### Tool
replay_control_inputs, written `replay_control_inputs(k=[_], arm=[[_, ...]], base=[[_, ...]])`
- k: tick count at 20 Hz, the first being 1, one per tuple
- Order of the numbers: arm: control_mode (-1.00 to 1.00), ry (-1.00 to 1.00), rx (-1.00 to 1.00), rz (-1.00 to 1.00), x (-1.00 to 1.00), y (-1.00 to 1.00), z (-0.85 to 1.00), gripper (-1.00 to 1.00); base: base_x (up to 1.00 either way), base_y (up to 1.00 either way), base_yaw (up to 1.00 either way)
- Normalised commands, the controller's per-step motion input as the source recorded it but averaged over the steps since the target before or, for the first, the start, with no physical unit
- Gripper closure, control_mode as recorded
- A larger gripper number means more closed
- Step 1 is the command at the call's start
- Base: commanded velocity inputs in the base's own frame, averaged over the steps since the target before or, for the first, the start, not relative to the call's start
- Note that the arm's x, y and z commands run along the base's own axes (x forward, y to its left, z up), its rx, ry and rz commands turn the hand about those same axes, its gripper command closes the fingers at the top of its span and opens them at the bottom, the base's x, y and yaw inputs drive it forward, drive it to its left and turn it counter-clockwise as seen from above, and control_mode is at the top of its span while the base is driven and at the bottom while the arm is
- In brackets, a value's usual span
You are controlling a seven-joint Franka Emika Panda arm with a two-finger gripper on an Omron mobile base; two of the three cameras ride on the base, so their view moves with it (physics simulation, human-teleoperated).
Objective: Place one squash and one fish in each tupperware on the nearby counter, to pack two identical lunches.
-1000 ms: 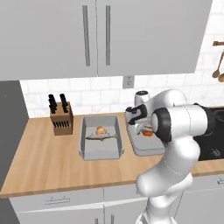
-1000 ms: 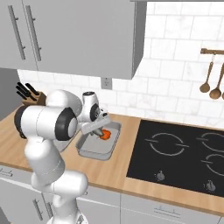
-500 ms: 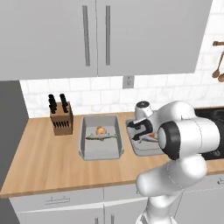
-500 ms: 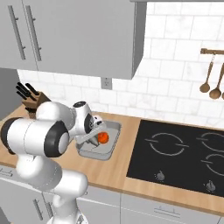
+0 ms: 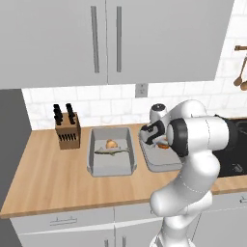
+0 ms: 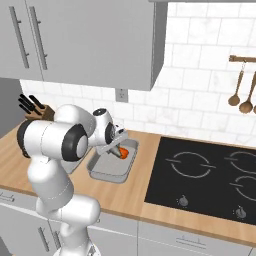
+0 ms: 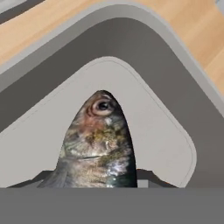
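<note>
My gripper (image 7: pixel 98 181) is shut on a grey fish (image 7: pixel 99 144), whose head points out over a corner of the right tupperware (image 7: pixel 114 9). In the left base view the gripper (image 5: pixel 153 136) hangs low over that tub (image 5: pixel 161 169), partly covering an orange squash (image 5: pixel 164 145) inside it. The right base view has the gripper (image 6: pixel 114 145) beside the same squash (image 6: pixel 123 153) in the tub (image 6: pixel 107 177). The left tupperware (image 5: pixel 91 154) holds a squash (image 5: pixel 111 143) and a second fish (image 5: pixel 112 151).
A knife block (image 5: pixel 67 130) stands at the back left of the wooden counter (image 5: pixel 48 183). The black cooktop (image 6: pixel 205 170) lies right of the tubs, with wooden spoons (image 6: pixel 240 95) hanging on the wall above. My own arm blocks the left tub in the right base view.
The arm's elbow has swung round while the hand stayed over the right tub. The fish is still held over that tub.
</note>
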Motion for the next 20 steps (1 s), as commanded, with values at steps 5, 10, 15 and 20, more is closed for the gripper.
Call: replay_control_inputs(k=[5, 10, 15, 20], arm=[[-1.00, -0.09, 0.00, 0.01, -0.16, 0.00, -0.18, -1.00], [-1.00, -0.01, 0.00, 0.00, -0.03, -0.09, -0.01, -1.00], [-1.00, 0.00, 0.00, 0.00, -0.29, 0.00, 0.11, -1.00], [-1.00, 0.00, 0.00, 0.00, -0.61, 0.10, 0.32, -1.00]], base=[[0.00, 0.00, 0.00], [0.00, 0.00, 0.00], [0.00, 0.00, 0.00], [0.00, 0.00, 0.00]])
